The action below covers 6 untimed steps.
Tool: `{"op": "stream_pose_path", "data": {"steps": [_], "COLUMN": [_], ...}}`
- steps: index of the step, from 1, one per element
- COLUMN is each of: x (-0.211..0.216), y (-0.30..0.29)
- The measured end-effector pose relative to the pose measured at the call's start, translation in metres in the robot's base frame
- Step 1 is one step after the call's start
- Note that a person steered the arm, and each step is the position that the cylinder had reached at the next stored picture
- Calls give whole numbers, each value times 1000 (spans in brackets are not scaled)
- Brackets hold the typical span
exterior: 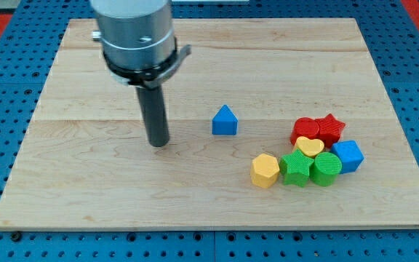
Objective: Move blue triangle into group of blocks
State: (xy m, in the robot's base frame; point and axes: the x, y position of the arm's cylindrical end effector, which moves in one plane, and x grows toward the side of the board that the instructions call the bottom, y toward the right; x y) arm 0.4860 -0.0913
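Note:
The blue triangle (225, 121) stands alone near the middle of the wooden board (86, 189). My tip (158, 143) rests on the board to the triangle's left, a clear gap away and slightly lower in the view. The group of blocks lies to the triangle's lower right: a red block (307, 128) and a red star (331, 128) on top, a yellow heart (310, 146) under them, a blue cube (348, 155) at the right, a green star (295, 168), a green round block (326, 168) and a yellow hexagon (265, 170) along the bottom.
The board lies on a blue pegboard table (6, 87). The arm's grey cylindrical body (136, 36) hangs over the board's upper left.

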Motion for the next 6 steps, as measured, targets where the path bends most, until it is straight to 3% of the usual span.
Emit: {"op": "stream_pose_path", "data": {"steps": [1,2,3,4,6], "x": [-21,-43,-30,-45,0], "y": [-10,45,101,89,172]}}
